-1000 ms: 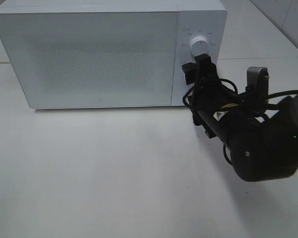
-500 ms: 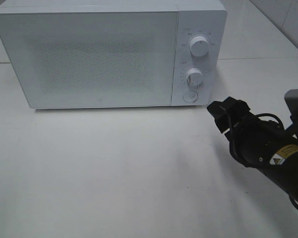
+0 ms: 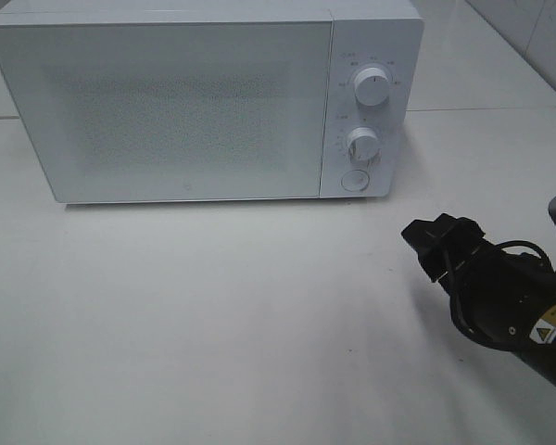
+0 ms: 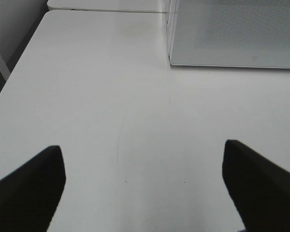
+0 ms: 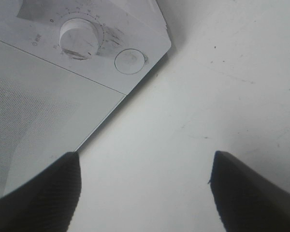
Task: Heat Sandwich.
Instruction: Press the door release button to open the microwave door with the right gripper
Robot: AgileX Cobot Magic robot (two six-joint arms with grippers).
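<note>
The sandwich shows in none of the 3 views: not on the table (image 3: 213, 334), not in either gripper. By my judgement it sits inside the microwave (image 3: 167, 102), whose frosted door (image 3: 176, 116) is fully shut and hides whatever is behind it, though that cannot be confirmed. To the right of the door is the control panel with 2 dials, the upper dial (image 3: 372, 85) and the lower dial (image 3: 362, 146), and 1 round button (image 3: 355, 180) beneath them. The right gripper (image 3: 440, 243) hovers over the table near the microwave's front right corner, clear of the panel, with its jaws spread wide and nothing between them. Its wrist camera looks at the lower dial and the button, which suits an arm that works the controls. The left gripper (image 4: 141, 159) is out of the high view. Its own camera shows both fingers parted and empty above bare table, with the microwave's left front corner ahead of it, well out of the way. With the door closed, heating likely depends only on the dial setting.
</note>
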